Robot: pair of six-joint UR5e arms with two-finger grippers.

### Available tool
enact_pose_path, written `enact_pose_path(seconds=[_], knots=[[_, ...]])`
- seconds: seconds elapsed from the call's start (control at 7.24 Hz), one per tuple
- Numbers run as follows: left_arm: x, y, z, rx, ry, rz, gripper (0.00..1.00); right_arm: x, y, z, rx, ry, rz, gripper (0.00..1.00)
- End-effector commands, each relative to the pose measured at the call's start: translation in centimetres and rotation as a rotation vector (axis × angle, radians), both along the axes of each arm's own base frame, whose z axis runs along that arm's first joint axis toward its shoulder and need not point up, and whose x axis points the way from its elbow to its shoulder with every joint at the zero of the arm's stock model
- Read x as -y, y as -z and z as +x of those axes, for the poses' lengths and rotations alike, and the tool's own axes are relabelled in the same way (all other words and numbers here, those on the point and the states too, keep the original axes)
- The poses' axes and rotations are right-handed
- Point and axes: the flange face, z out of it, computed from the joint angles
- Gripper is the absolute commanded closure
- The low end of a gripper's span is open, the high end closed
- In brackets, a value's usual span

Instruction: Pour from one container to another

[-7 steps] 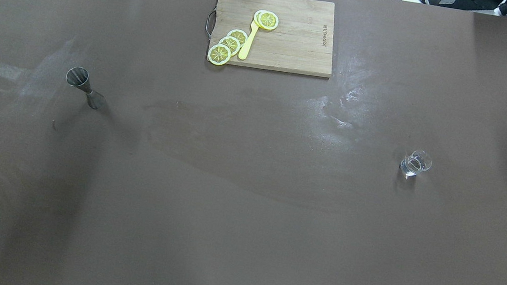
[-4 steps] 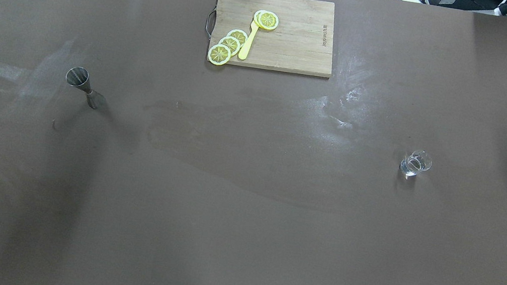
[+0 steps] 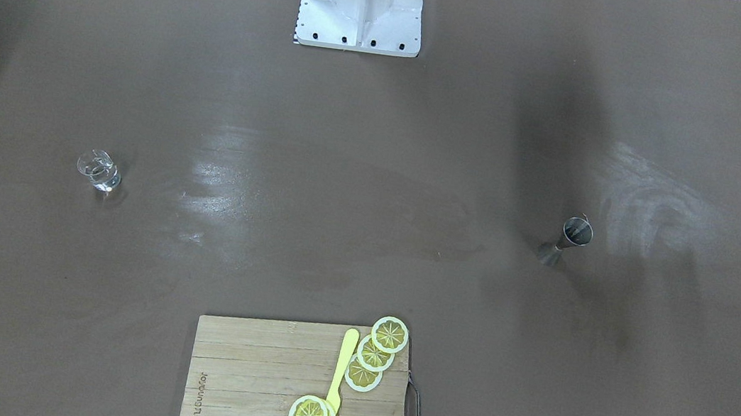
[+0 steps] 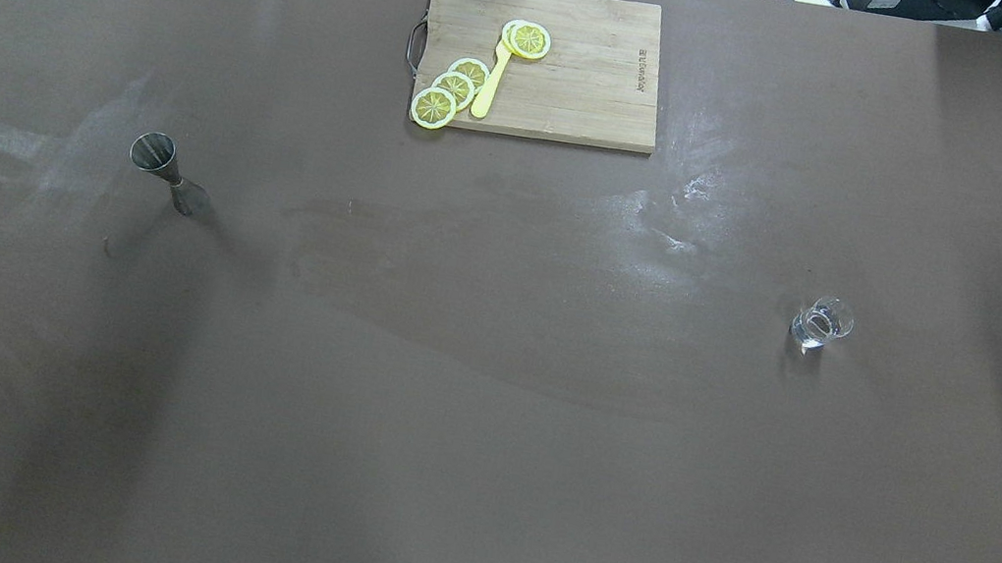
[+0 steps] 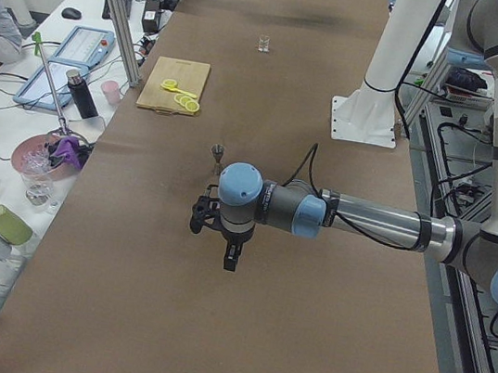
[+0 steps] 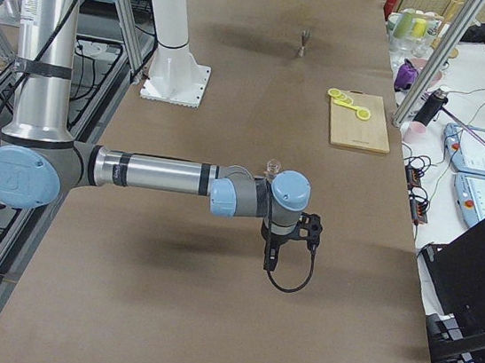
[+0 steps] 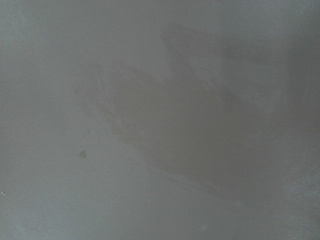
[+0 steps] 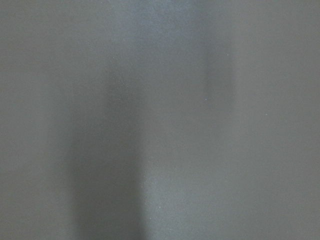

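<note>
Metal measuring cup stands upright on the left half of the table, mid-depth. Glass is upright on the right half at about the same depth, well apart from the cup. It's clear; can't tell the fill level.

Neither arm shows in the overhead or front views, only in the side views, except for part of the left arm at the right edge of the front view.

Left gripper: hangs off a horizontal forearm, pointing down above the table at the left end. The cup stands beyond it toward the middle, apart, no contact. Can't tell whether the jaws are wide or narrow from this angle.

Right gripper: same pose at the right end, pointing down above bare table. The glass is just visible past the wrist, further in toward the middle, not touching. Jaw width can't be read here either.

Both wrist cameras show only bare brown table surface, no cup, no glass.

Cutting board sits far centre at the table edge, with lemon slices and a yellow utensil lying on it. One slice overhangs the near-left corner of the board.
</note>
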Motion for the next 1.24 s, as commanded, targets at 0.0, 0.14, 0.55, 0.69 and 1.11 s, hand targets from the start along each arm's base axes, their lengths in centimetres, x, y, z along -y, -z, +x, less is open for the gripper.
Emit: enact_pose_path(seconds=[0.0, 0.14, 0.55, 0.69, 1.11], knots=[[-0.1, 0.0, -0.1, -0.002, 0.001, -0.001, 0.01, 0.7, 2.2, -0.1, 0.003, -0.005, 0.042, 0.0], [-0.1, 0.0, 0.0, -0.002, 0.0, -0.001, 0.01, 1.8, 3.8, -0.3, 0.012, -0.01, 0.081, 0.0], [0.0, 0.1, 0.0, -0.004, 0.001, 0.0, 0.01, 4.1, 10.1, -2.6, 0.051, 0.03, 0.241, 0.0], [-0.1, 0.0, 0.0, -0.003, 0.001, -0.001, 0.01, 4.2, 11.0, -3.3, 0.071, 0.046, 0.304, 0.0], [-0.1, 0.0, 0.0, -0.003, 0.0, -0.001, 0.01, 1.8, 12.0, -4.4, 0.186, 0.107, 0.54, 0.0]])
